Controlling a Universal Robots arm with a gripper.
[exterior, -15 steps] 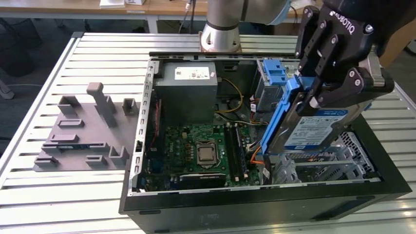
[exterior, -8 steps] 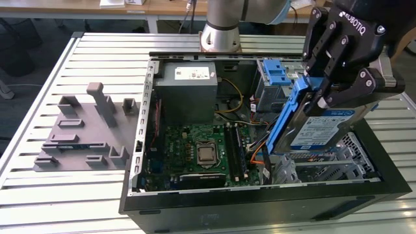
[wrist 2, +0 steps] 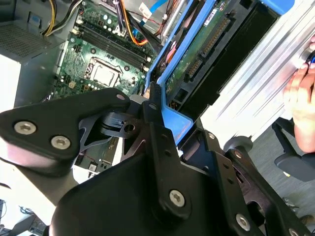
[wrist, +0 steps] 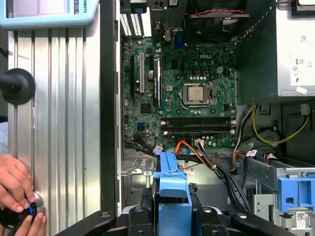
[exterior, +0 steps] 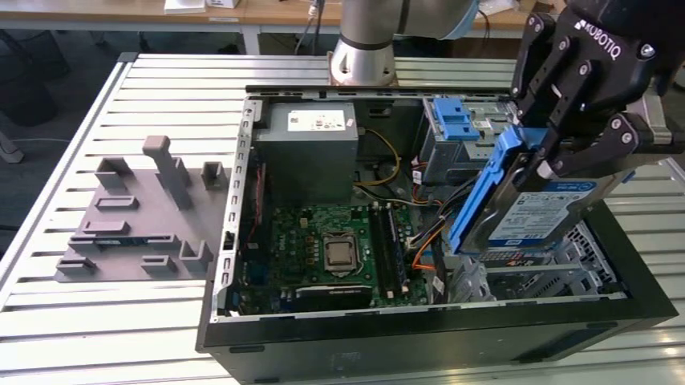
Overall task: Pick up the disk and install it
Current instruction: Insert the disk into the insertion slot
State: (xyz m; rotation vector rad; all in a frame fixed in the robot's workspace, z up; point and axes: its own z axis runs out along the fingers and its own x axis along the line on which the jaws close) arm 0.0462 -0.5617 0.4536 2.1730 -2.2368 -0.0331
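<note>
Blue-railed disk point(exterior: 532, 215) is held tilted, gripped firmly by the tool point(exterior: 548, 160) above the open case point(exterior: 428, 330); it should be steered clear of the cables point(exterior: 419, 241)

Lettering and labels:
- White lettering on black body of gripper point(exterior: 562, 164), exterior view's right.
- Blue-and-white printed label point(exterior: 532, 218) on face of disk point(exterior: 503, 180); fine print too small to read.
- White sticker point(exterior: 321, 122) with dark print on grey metal box point(exterior: 310, 152), far side of case point(exterior: 428, 337); not legible.
- In first wrist view, white lettering on motherboard point(wrist: 147, 113), just beside processor socket point(wrist: 197, 93).
</note>
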